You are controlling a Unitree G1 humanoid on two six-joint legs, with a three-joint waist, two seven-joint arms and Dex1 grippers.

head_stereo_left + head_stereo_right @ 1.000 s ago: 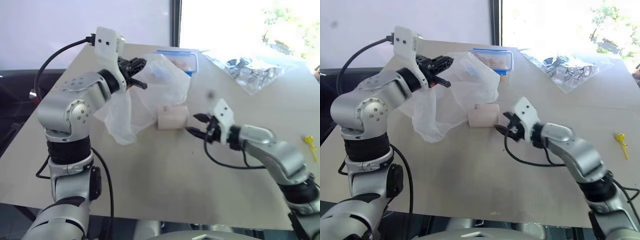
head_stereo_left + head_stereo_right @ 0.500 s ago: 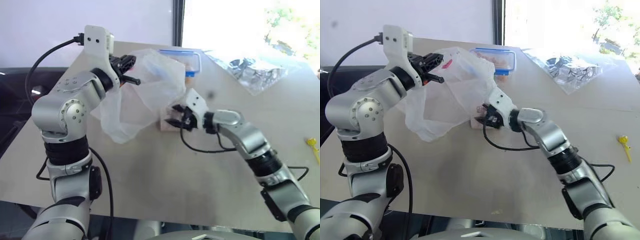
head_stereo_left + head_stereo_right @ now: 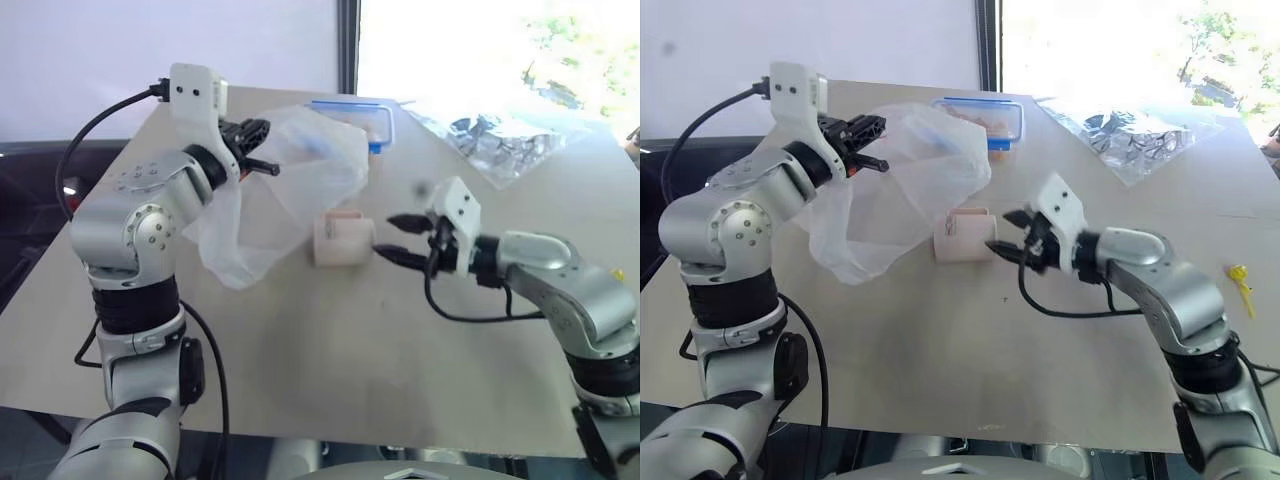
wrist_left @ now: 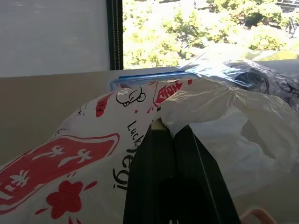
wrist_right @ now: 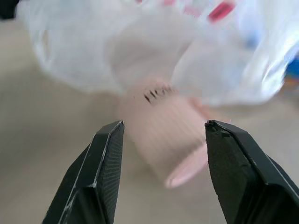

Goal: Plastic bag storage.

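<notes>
The left gripper (image 3: 262,150) is clenched on the plastic bag (image 3: 290,190), holding it raised so it drapes over the table (image 3: 330,350) behind the pale pink cup (image 3: 341,240). The right gripper (image 3: 395,238) hovers just right of the cup, fingers (image 5: 105,158) spread, holding nothing.

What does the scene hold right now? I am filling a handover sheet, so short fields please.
left claw: shut on the plastic bag, holding it raised above the table
right claw: open, empty, pointing at the pink cup
pink cup: on the table beside the hanging bag
blue-lidded box: behind the bag
clear bag of foil: far right of the table
</notes>
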